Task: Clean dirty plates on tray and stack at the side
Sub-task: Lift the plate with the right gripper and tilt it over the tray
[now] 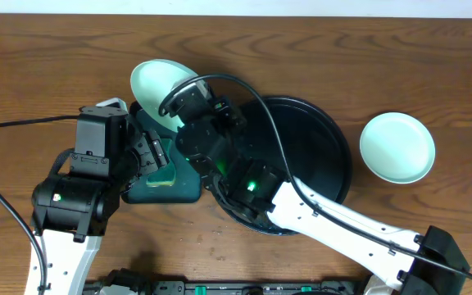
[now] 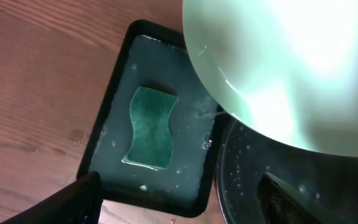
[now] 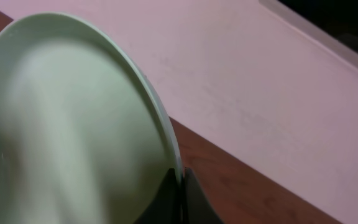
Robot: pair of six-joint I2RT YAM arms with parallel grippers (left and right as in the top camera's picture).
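My right gripper (image 1: 179, 100) is shut on the rim of a pale-mint plate (image 1: 156, 84) and holds it tilted above the far end of the small green tray. The right wrist view shows the fingers (image 3: 180, 182) pinching the plate's rim (image 3: 67, 124). The plate fills the upper right of the left wrist view (image 2: 278, 68). A second plate (image 1: 397, 147) lies on the table right of the black round tray (image 1: 330, 131). A third plate is not in view. My left gripper (image 1: 156, 157) is open and empty (image 2: 185, 202) above the green tray's left side.
A dark green rectangular tray (image 2: 114, 106) holds soapy water and a green sponge (image 2: 151, 127), also seen from overhead (image 1: 162, 176). It sits against the black tray's left rim (image 2: 247, 180). The right arm crosses over the black tray. Cables lie at the left.
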